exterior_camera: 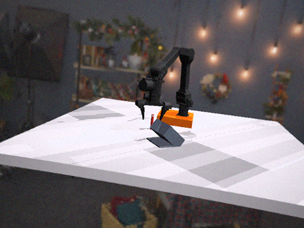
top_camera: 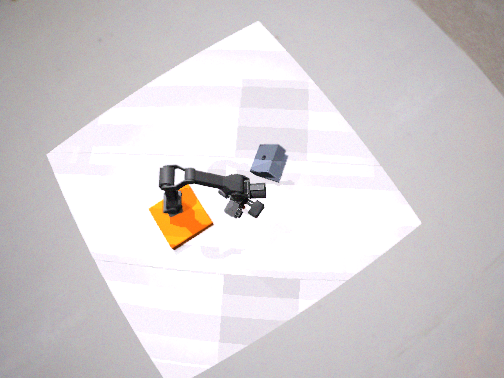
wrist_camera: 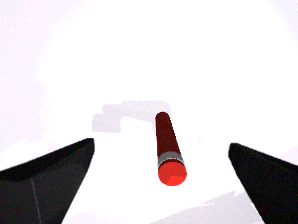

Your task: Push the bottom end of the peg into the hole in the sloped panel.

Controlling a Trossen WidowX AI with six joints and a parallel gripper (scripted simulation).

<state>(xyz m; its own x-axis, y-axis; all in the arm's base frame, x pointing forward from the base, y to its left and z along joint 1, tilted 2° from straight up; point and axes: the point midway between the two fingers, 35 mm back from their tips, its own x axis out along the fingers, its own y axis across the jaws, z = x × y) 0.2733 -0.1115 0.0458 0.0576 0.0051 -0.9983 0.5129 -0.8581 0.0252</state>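
A round red peg (wrist_camera: 169, 150) (exterior_camera: 152, 118) with a grey band near its top stands upright on the white table (top_camera: 340, 235) (exterior_camera: 87, 148). My gripper (wrist_camera: 161, 146) (exterior_camera: 152, 114) (top_camera: 244, 208) is open and hangs above the peg, with one finger on each side and neither touching it. In the wrist view I look down on the peg's top end. From the top view the gripper hides the peg. The grey sloped panel (top_camera: 269, 162) (exterior_camera: 167, 132) stands just beyond the gripper. Its small dark hole (top_camera: 263, 157) shows in the face turned toward the arm.
The arm's orange base plate (top_camera: 190, 226) (exterior_camera: 178, 118) lies behind the gripper. The table's edges (exterior_camera: 188, 188) are far from the peg and panel. Shelves and lights fill the blurred background.
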